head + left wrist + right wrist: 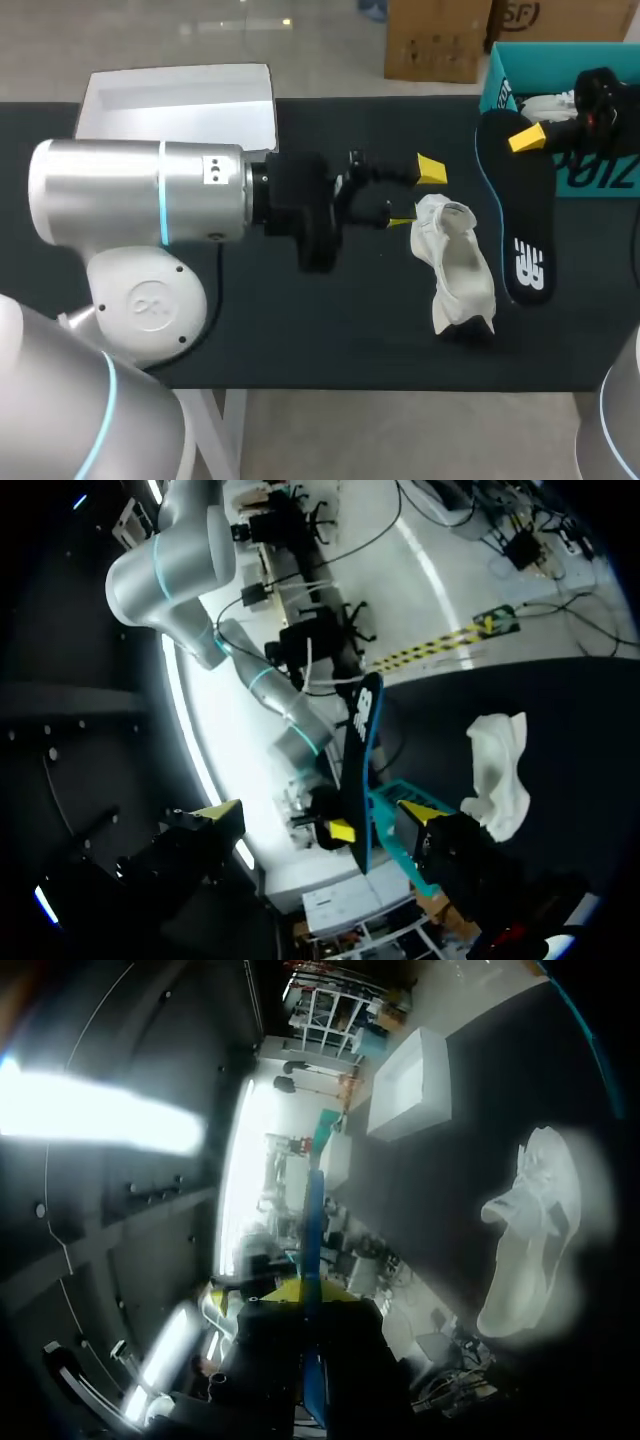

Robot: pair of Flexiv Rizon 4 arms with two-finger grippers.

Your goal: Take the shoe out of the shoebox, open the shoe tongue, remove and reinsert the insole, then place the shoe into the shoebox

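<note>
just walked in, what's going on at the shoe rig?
Mid insole step. The right claw is shut on the black insole, which is out of the shoe and held next to the teal shoebox. The white shoe lies on the black table, outside the box. The left claw is open right beside the shoe, not gripping it. The white lid sits at the far left.

The left arm [140, 190] was a fat silver cylinder ringed by a thin light-blue band, with small dark dots beside it and a rounded pale joint cap bearing an embossed mark. A black cable [214, 290] curved past the cap. The left gripper [416, 196] and right gripper [527, 137] were black, yellow-tipped.
</note>
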